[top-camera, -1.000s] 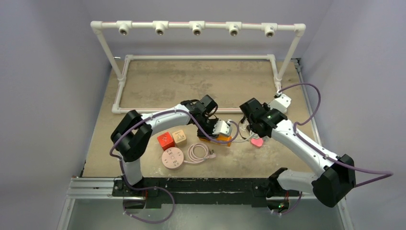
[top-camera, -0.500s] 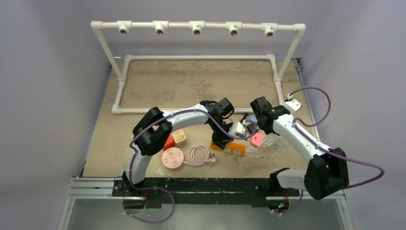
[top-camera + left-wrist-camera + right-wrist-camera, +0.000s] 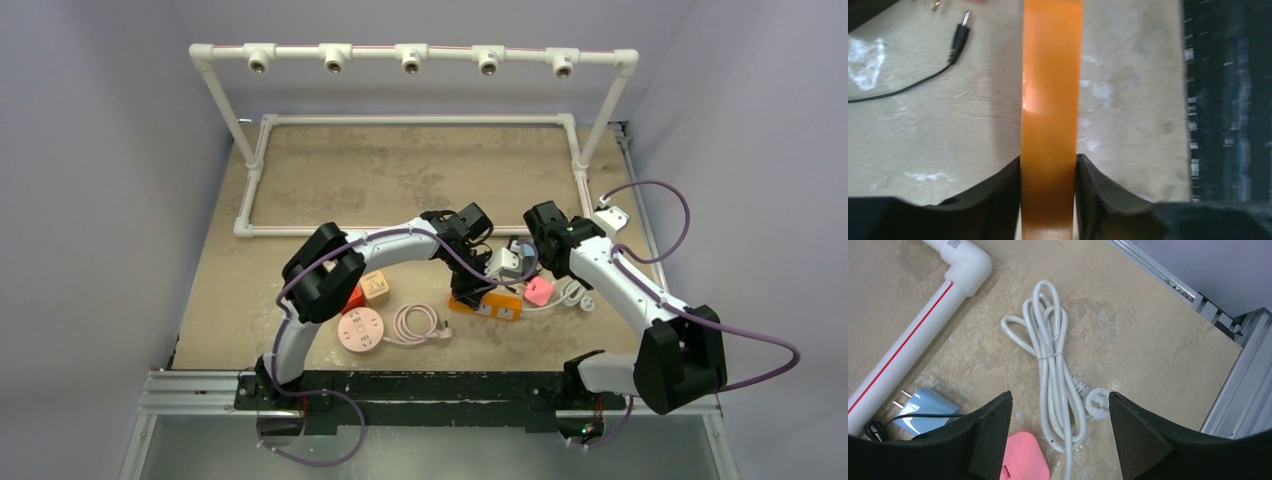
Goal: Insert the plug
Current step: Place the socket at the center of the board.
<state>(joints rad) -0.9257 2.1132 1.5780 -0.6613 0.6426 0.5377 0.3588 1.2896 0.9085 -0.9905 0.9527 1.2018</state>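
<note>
Seen from above, your widest free room is at 12 o'clock: the bare counter (image 3: 400,175) inside the low white pipe frame (image 3: 252,170). A tall pipe bar (image 3: 410,52) crosses the far end. At 9 o'clock the counter is bare too. At 7 o'clock a red block (image 3: 350,298), a wooden block (image 3: 377,287), a round pink box (image 3: 360,331) and a pink cord (image 3: 415,322) sit close together. At 5 o'clock the orange strip (image 3: 497,306), a pink block (image 3: 540,291) and a white cord (image 3: 577,296) crowd under the left arm (image 3: 395,238) and the right arm (image 3: 615,280).
</note>
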